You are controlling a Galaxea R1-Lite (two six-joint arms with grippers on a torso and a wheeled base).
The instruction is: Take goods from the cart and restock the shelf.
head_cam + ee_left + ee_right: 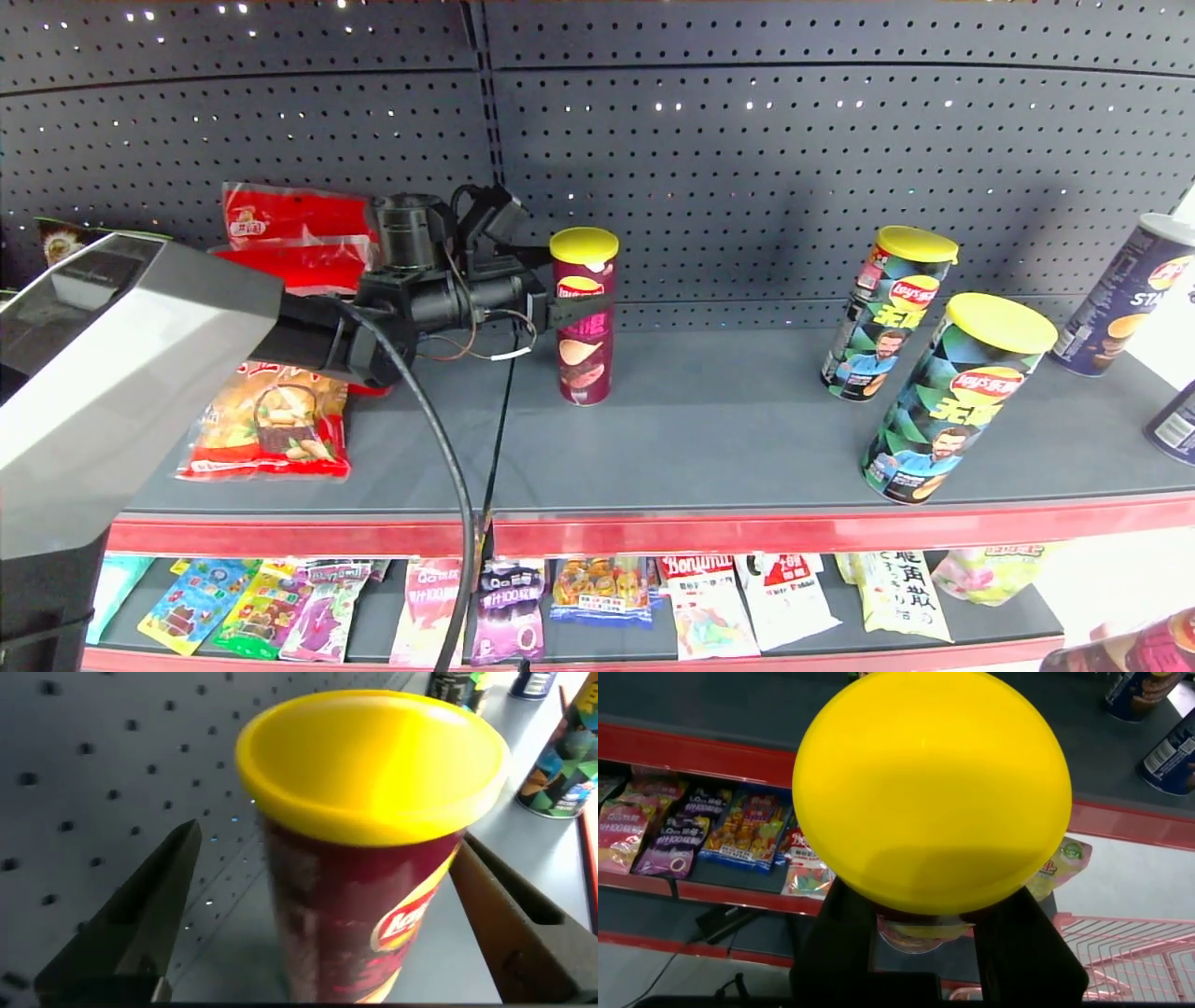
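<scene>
Straddling an upright maroon chip can [585,369], the left claw [588,305] is open, with one of its fingers [140,915] clear of the can's side. The can stands mid-shelf [728,439], green cans [887,317] at its 3 o'clock. The right claw [929,929] grips a yellow-lidded can [929,784].
</scene>
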